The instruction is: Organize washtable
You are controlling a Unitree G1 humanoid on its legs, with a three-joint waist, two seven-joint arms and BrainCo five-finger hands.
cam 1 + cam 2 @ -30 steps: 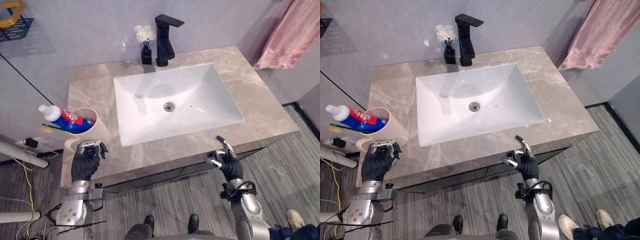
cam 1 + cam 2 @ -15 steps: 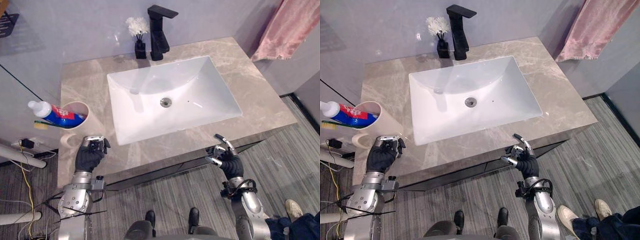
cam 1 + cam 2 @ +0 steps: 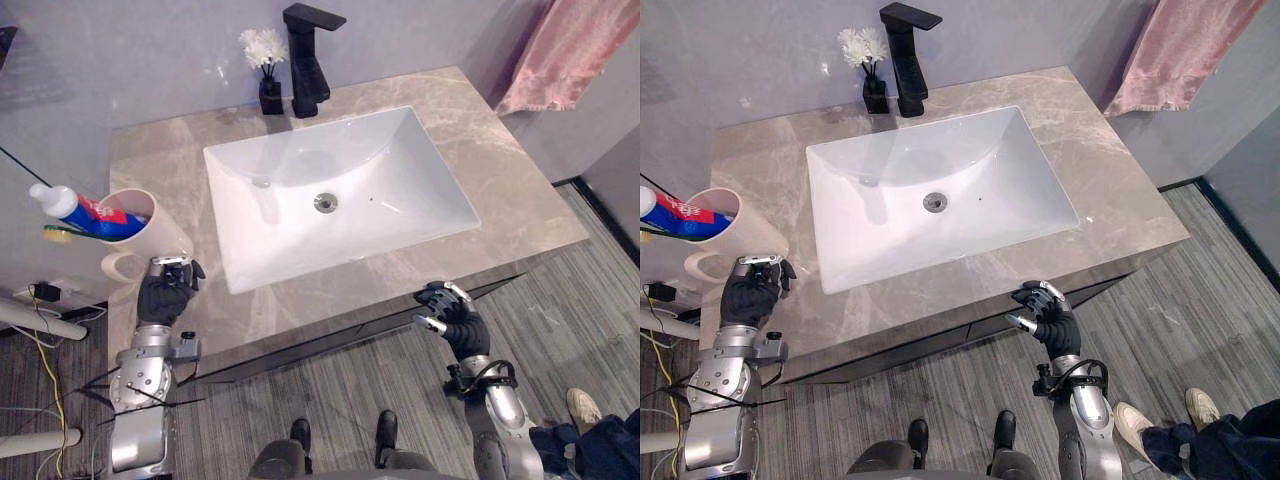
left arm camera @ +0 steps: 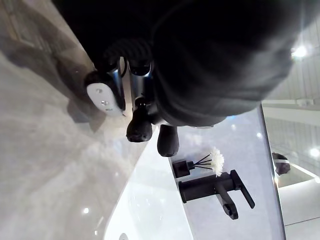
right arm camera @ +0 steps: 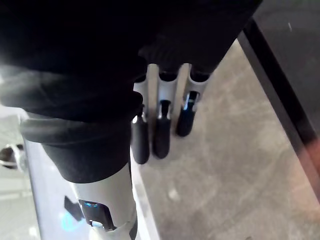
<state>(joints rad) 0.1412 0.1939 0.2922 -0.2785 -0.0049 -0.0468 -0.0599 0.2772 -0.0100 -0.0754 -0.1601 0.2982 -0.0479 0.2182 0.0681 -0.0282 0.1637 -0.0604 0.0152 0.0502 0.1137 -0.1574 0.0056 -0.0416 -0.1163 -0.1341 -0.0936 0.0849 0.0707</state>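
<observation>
Now holding one fist and one open hand at the bench front

I am looking down on the marble bench (image 3: 520,190), with the white sink (image 3: 400,200) sunk into its middle. A pink towel (image 3: 570,50) is hanging off to the far right. The black faucet (image 3: 305,55) is standing behind the sink. The cream mug (image 3: 160,235) is sitting at the bench's front left corner. My left hand (image 3: 165,295) is hovering just beside the mug's handle, fingers clenched on nothing. My right hand (image 3: 450,318) is waiting at the front edge, right of the sink, fingers open and empty. A toothpaste tube (image 3: 85,210) is poking out of the mug. A small black vase (image 3: 268,95) of white flowers is standing just left of the faucet. A toothbrush (image 3: 60,235) is lying under the tube.
</observation>
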